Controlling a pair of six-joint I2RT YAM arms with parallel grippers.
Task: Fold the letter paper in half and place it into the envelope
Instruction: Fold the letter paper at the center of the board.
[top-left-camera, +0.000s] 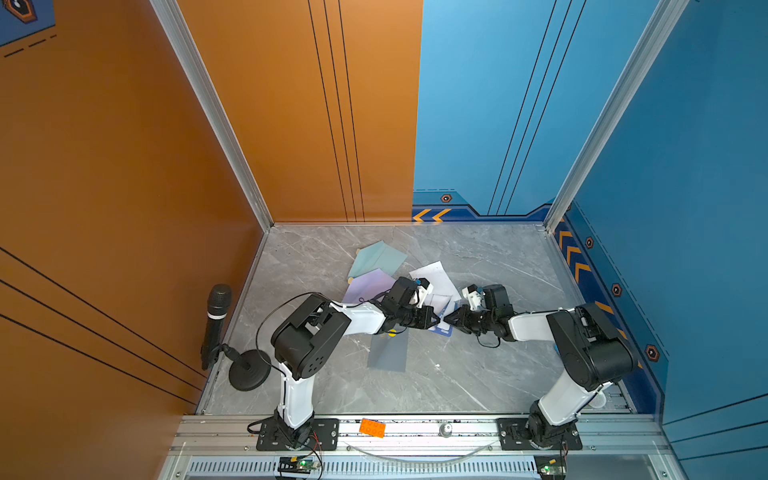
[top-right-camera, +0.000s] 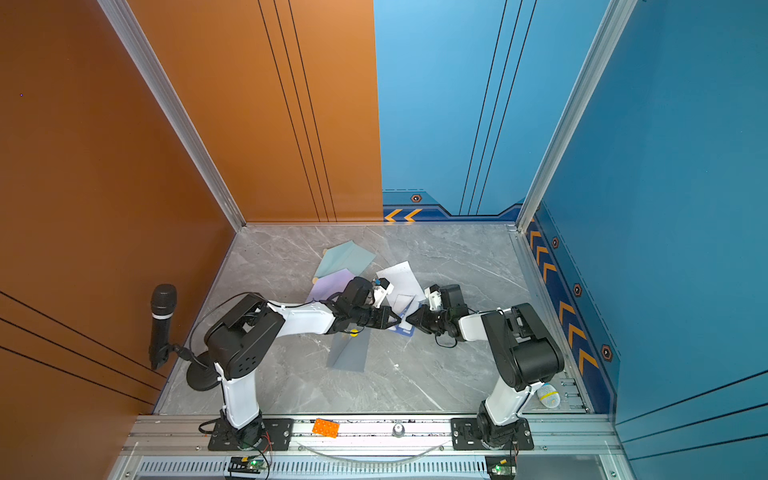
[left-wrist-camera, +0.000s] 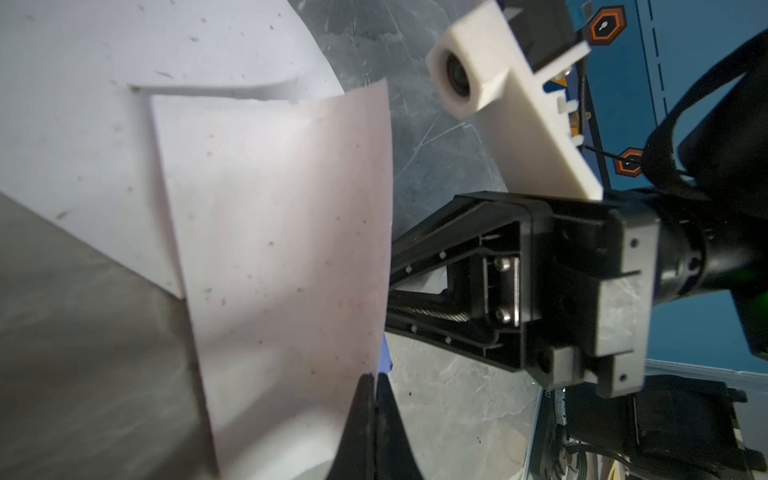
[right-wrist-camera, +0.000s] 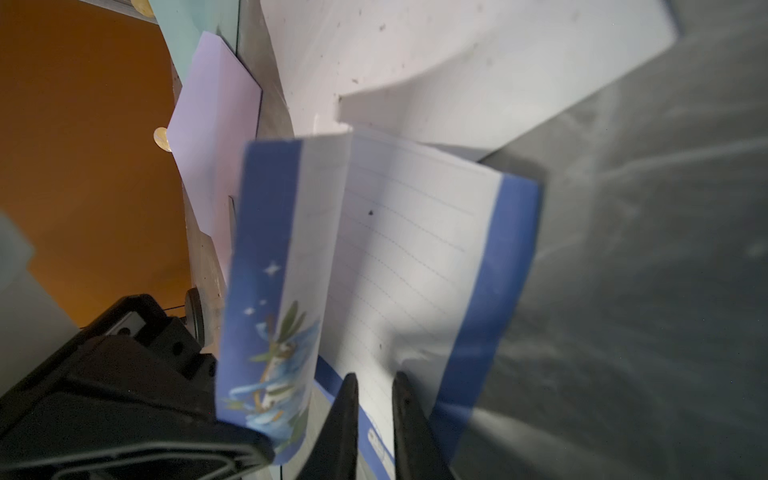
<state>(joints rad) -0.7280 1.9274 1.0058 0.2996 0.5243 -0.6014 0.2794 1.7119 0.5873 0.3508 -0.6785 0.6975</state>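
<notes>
The letter paper (right-wrist-camera: 415, 257) is lined white with blue borders and lies mid-table, partly over a white envelope (top-left-camera: 434, 278) (right-wrist-camera: 457, 62). My left gripper (left-wrist-camera: 374, 376) is shut on one edge of the paper. It holds that edge lifted, so the paper's blank back (left-wrist-camera: 282, 249) curls upright and the printed flap (right-wrist-camera: 270, 291) stands over the flat half. My right gripper (right-wrist-camera: 374, 376) faces it, tips low over the flat half, with a narrow gap between its jaws and nothing seen between them. In both top views the two grippers' tips (top-left-camera: 438, 322) (top-right-camera: 408, 319) almost meet.
A teal envelope (top-left-camera: 378, 257), a lilac one (top-left-camera: 365, 286) and a grey one (top-left-camera: 388, 351) lie around the left arm. A microphone on a stand (top-left-camera: 218, 316) is at the left edge. An orange brick (top-left-camera: 372, 428) sits on the front rail.
</notes>
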